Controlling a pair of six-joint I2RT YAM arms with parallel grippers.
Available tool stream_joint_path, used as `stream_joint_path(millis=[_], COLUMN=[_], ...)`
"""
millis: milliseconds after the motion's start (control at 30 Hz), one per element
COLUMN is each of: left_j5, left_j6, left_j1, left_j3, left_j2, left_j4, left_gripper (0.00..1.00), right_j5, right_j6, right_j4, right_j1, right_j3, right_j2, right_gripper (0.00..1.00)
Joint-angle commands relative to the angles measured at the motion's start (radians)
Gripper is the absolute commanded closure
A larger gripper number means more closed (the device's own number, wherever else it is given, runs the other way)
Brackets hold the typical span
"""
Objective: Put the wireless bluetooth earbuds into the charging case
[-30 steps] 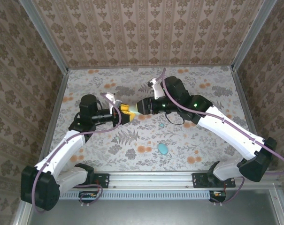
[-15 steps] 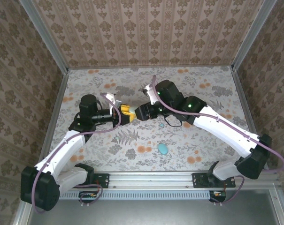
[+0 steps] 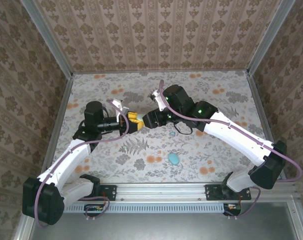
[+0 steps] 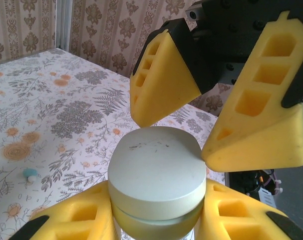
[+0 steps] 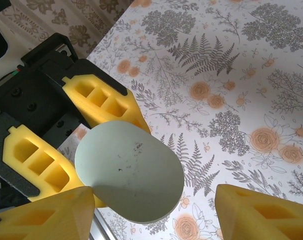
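The charging case (image 4: pixel 156 175), a pale green oval with its lid down, stands between the yellow pads of my left gripper (image 4: pixel 156 212), which is shut on its lower half. My right gripper (image 5: pixel 151 215) is open and faces the case (image 5: pixel 128 170) lid-on, one pad (image 4: pixel 251 125) touching the lid's edge and the other pad (image 4: pixel 161 80) just above it. The two grippers meet above the table's middle (image 3: pixel 141 121). One tiny teal earbud (image 3: pixel 172 134) lies on the table to their right, also seen as the teal earbud (image 4: pixel 29 173). The second earbud is hidden.
A blue oval pebble (image 3: pixel 174 159) lies on the floral table (image 3: pixel 216 95) nearer the front edge. Patterned walls close off the back and both sides. A metal rail (image 3: pixel 161 190) runs along the front between the arm bases.
My right gripper has moved down and turned a little, and its open pads now straddle the case's lid. The left gripper has kept still with the case.
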Motion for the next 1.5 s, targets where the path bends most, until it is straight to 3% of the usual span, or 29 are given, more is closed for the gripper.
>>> stream_joint_path(millis=[0,233,667,967,1200,1467], left_j5=[0.064,0.067,0.055,0.078,0.090,0.095], left_j6=[-0.014,-0.022,-0.026,-0.041,-0.062,-0.068], left_j1=[-0.006,-0.020,-0.023,0.003,0.006,0.005], left_j3=[0.021,0.020,0.020,0.033,0.033,0.028], left_j2=[-0.025,-0.027,-0.027,-0.024,-0.011,-0.021], left_j4=[0.035,0.033,0.034,0.034,0.060,0.060], left_gripper=[1.00,1.00,1.00,1.00,1.00,1.00], right_j5=[0.113,0.151,0.034,-0.181,-0.196,-0.139], right_j6=[0.003,0.060,0.071,0.017,-0.003,-0.073], right_j4=[-0.001,0.087,0.115,0.251,0.311,0.210], right_j1=[-0.031,-0.087,-0.101,-0.103,-0.072,-0.030], right_j3=[-0.007,-0.021,-0.061,-0.235,-0.299,-0.190], right_j2=[-0.007,-0.012,-0.007,-0.182,-0.243,-0.127], right_gripper=[0.34,0.34,0.34,0.30,0.24,0.19])
